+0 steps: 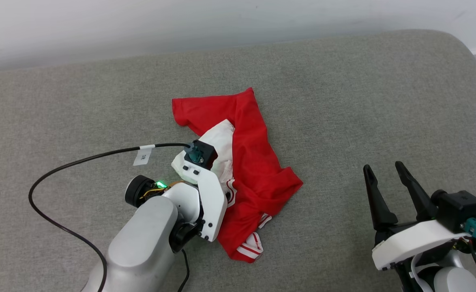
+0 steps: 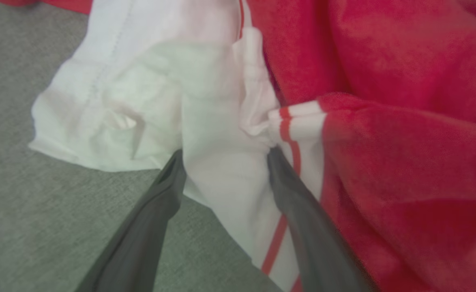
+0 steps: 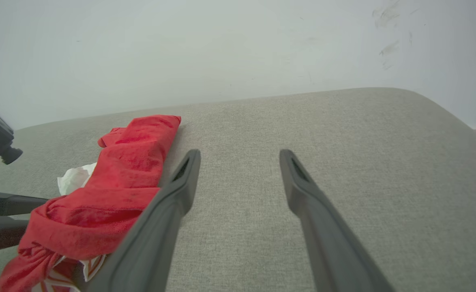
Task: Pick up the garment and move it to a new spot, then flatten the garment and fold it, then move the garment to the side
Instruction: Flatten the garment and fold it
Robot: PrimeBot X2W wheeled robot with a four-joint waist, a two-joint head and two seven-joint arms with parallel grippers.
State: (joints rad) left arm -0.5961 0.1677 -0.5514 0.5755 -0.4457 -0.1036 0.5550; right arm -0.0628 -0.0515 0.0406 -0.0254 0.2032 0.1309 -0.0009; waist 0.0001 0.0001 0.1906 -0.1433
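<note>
The T-shirt (image 1: 254, 162) lies crumpled in a loose heap near the middle of the grey worktop (image 1: 363, 101), well apart from every edge. It is thin, bright red cloth, bunched into soft folds. A flatter red corner points toward the far edge, and a striped cuff (image 1: 251, 245) lies at the end toward the near edge. A wrinkled white sleeve (image 1: 221, 138) spills out on its left side, and thin red stripes cross the white cloth nearby.
</note>
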